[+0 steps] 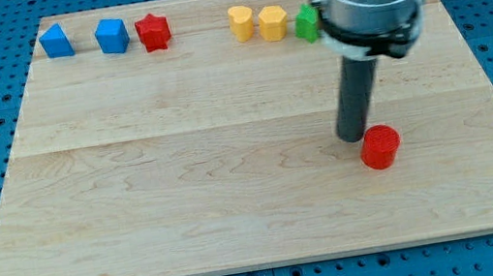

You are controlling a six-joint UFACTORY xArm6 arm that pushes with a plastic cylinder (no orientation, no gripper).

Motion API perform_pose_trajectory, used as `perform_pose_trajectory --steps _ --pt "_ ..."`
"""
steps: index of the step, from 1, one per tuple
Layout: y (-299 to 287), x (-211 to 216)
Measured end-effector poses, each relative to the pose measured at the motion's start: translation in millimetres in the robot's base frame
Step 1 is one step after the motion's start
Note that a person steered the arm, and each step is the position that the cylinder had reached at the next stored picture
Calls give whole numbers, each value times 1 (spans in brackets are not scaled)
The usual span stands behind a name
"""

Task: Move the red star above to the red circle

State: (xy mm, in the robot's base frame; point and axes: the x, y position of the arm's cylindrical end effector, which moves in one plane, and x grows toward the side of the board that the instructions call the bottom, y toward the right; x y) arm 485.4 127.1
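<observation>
The red star [153,31] lies near the view's top, left of centre, just to the right of a blue cube [112,36]. The red circle [381,146] lies at the view's right, below the middle of the board. My tip [354,135] rests on the board just left of and slightly above the red circle, nearly touching it. The tip is far to the right of and below the red star.
A blue triangular block [56,40] sits at the top left. Two yellow blocks [241,21] [272,22] and a green block [308,23], partly hidden by the arm, line the top. The wooden board [187,196] lies on a blue pegboard.
</observation>
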Motion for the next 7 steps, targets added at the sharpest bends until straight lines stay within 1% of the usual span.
perform_pose_trajectory --steps 1,2,3,4,5,6,7 --pt "15 22" --pt "29 24" --pt "48 36" --pt "32 3" --pt "-46 -73" --pt "-142 -121" --pt "-217 -173"
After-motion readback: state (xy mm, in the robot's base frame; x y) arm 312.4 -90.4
